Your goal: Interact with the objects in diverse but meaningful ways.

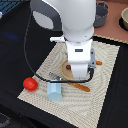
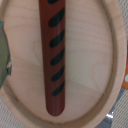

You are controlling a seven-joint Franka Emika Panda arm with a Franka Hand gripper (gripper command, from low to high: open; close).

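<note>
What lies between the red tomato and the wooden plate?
In the exterior view, the blue cup lies on the mat between the tomato and the plate.

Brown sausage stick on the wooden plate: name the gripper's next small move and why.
Probably descend straight and close. The wrist view shows the brown sausage stick with dark stripes lying centred on the round wooden plate, directly below the camera; the gripper itself is not visible, so its state is unclear.

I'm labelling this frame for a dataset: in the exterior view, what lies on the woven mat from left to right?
Small red tomato → pale blue cup → wooden plate, mostly hidden under the arm → orange stick. The tool itself is hidden.
</note>
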